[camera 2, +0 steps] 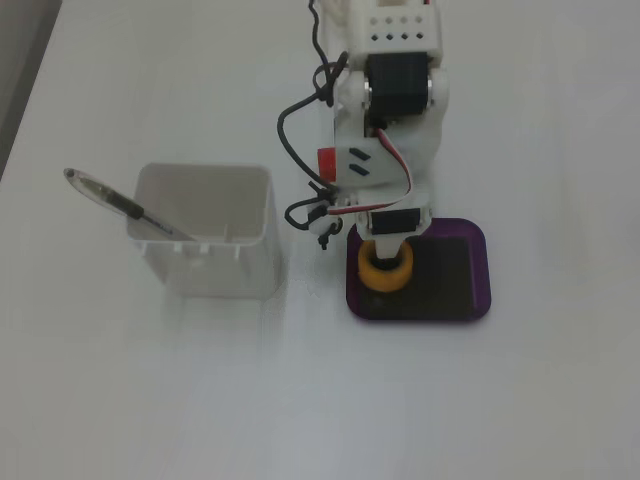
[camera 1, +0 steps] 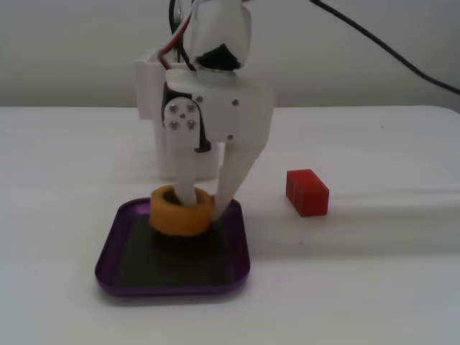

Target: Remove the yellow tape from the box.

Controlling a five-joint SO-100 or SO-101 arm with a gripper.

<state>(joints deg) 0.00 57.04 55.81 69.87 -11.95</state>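
**Tool straddling tape wall; roll not yet lifted from tray**

The white two-finger tool (camera 1: 203, 203) stands nearly vertical over the thick yellow-orange roll of tape with a hollow core (camera 1: 181, 213). In a fixed view one finger (camera 1: 188, 192) enters the core and the other (camera 1: 231, 188) runs down the outer face, so the roll's right-hand wall sits between them. Both fingers appear in contact with that wall; judged clenched on the tape, though firmness cannot be confirmed.

The roll lies flat in the middle of the rear side of the shallow, rounded-square, metallic purple tray with the dark bottom (camera 1: 122, 251), close against the low rim. It appears to rest on the tray floor.

Handling assessment: the roll is likely light and fairly stiff, with a smooth outer face that could slip. The wall pinch is the sound hold; a straight vertical lift should clear the rim.

Also noted: a small red block (camera 1: 307, 192) on the white table (camera 1: 374, 287), well apart; a tall white rectangular container (camera 2: 205, 240) holding a pen (camera 2: 120, 203).
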